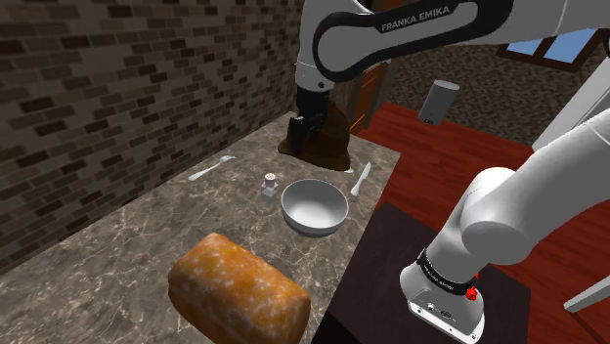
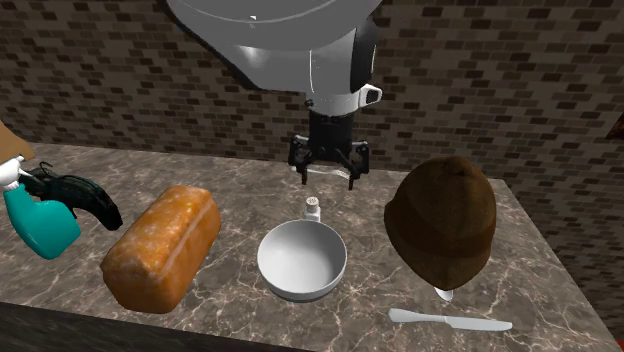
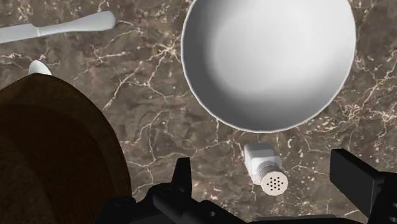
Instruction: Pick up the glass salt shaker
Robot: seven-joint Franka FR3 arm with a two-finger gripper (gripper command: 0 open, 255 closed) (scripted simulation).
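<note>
The salt shaker (image 2: 313, 208) stands upright on the marbled counter (image 2: 560, 270). It is a small whitish bottle with a grey perforated cap, just beside the rim of the white bowl (image 2: 302, 262) on the side toward the brick wall (image 2: 120, 80). The black gripper (image 2: 329, 180) hangs above it with its fingers spread wide. In the wrist view the shaker sits about midway between the two fingers (image 3: 181, 181), and neither touches it. In the second exterior view a clear gap shows between the fingertips and the cap. A brown domed object (image 2: 442, 220) sits on the counter at that view's right, near the bowl, and a pale knife (image 2: 450, 320) lies in front of it near the counter's edge. On the bowl's other side lies a loaf of bread (image 2: 163, 246), and past it — at the picture's left edge — a teal spray bottle (image 2: 40, 215) with a white trigger head. In the shoulder view the bowl lies between the loaf and the brown dome, with the shaker just at its left.
</note>
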